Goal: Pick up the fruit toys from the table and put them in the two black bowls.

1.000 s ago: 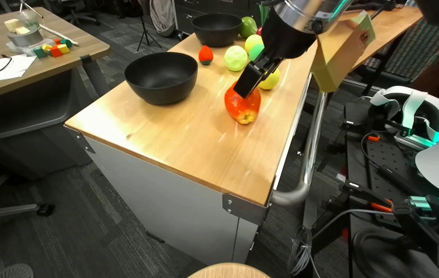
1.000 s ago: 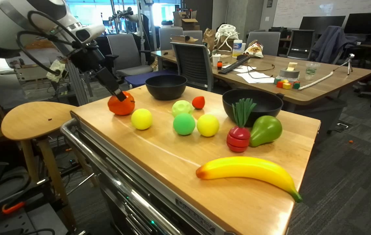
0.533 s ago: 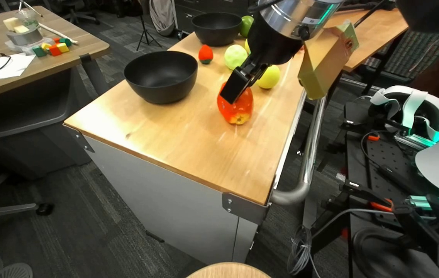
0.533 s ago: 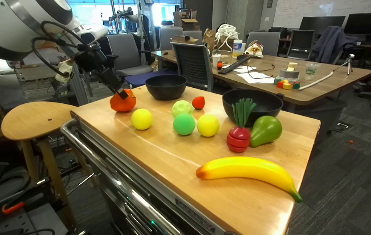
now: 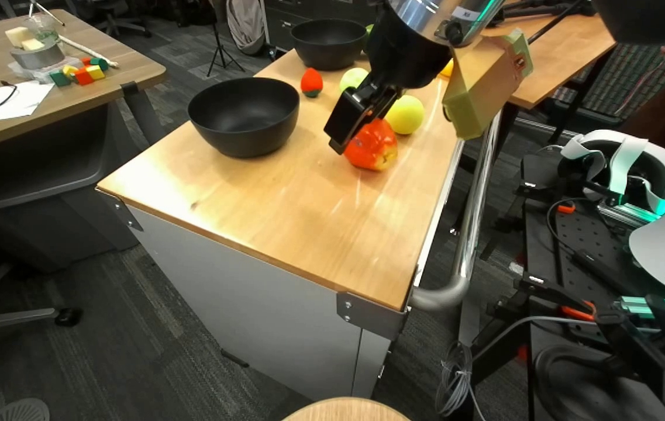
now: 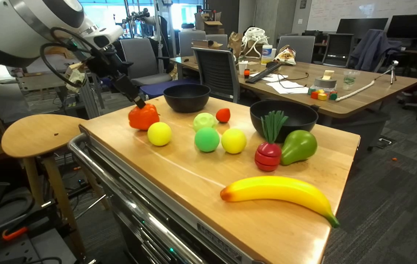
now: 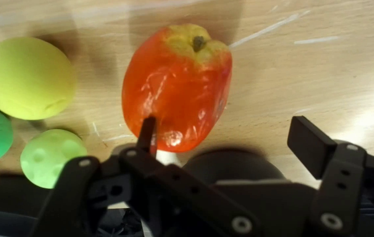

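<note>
One light-wood table (image 5: 285,222) carries the lot. Opposite its grey metal rail (image 5: 475,216) stand the two black bowls (image 5: 245,139), presumably so the fruit toys (image 6: 207,139) stay within reach of the arm (image 6: 21,40). The gripper (image 7: 225,133) tilts low with jaws spread wide, gripping nothing. The banana (image 6: 281,187) lies at the end farthest from the arm, perhaps because its length needs room. In the wrist view one fingertip (image 7: 146,135) covers part of the red-orange apple (image 7: 177,89) on the table (touching or not, I cannot tell), its partner well apart, so a grasp probably needs recentring. Against half a second ago, the apple has turned and shifted nearer the yellow ball (image 7: 27,79), likely nudged, without reaching it. The toy strawberry (image 5: 311,82) sits unmoved.
</note>
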Tool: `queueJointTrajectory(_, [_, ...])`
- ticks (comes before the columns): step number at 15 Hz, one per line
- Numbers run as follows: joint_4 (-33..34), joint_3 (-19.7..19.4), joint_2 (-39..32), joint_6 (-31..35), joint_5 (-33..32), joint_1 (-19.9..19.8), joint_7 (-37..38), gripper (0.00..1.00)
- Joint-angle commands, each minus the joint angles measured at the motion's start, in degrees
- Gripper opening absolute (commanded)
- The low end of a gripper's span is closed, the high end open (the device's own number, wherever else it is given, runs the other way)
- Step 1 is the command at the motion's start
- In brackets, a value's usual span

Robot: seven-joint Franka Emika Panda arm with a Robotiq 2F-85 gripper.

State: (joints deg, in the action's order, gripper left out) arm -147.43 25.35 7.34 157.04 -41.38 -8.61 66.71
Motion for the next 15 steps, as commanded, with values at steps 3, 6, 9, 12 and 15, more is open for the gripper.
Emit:
queueJointTrajectory(3, [2.0, -1.4, -2.6, -0.7, -0.6, -2.1, 0.9, 1.00])
queueJointTrajectory(6, [2.6, -1.9, -4.1, -1.9, -0.3, -2.8, 0.8, 1.00])
queueJointTrajectory(9, [3.4, -2.2, -5.7, -3.2, -0.5, -3.2, 1.0, 1.00])
queueJointTrajectory(12, [4.0, -2.3, -7.1, -4.8, -0.4, -3.1, 0.7, 1.00])
queueJointTrajectory(15, [4.4, -2.2, -8.2, -6.0, -0.4, -2.8, 0.5, 0.75])
